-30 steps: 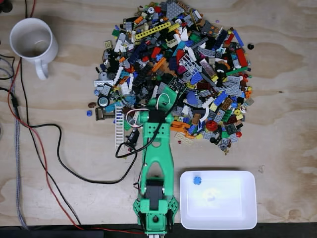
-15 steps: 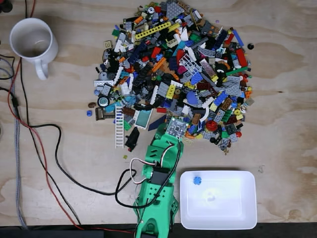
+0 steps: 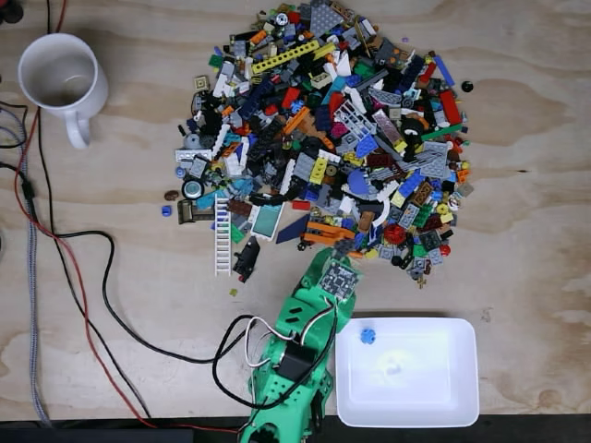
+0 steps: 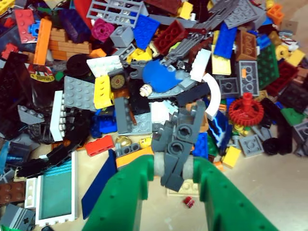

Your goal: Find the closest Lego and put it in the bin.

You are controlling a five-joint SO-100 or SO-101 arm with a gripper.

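Looking down from the fixed view, the green arm [image 3: 295,360] reaches up from the table's near edge, its gripper [image 3: 338,277] poised between the Lego pile [image 3: 323,138] and the white bin [image 3: 406,372], which holds one small blue piece [image 3: 367,335]. The wrist view fills in what that angle hides: the green jaws are clamped on a dark grey Lego piece [image 4: 177,144], lifted above the pile's edge. A white mug [image 3: 62,78] sits far left, beside trailing cables [image 3: 92,277].

Even bright light; bin [image 3: 462,406] glare; wrist view soft.
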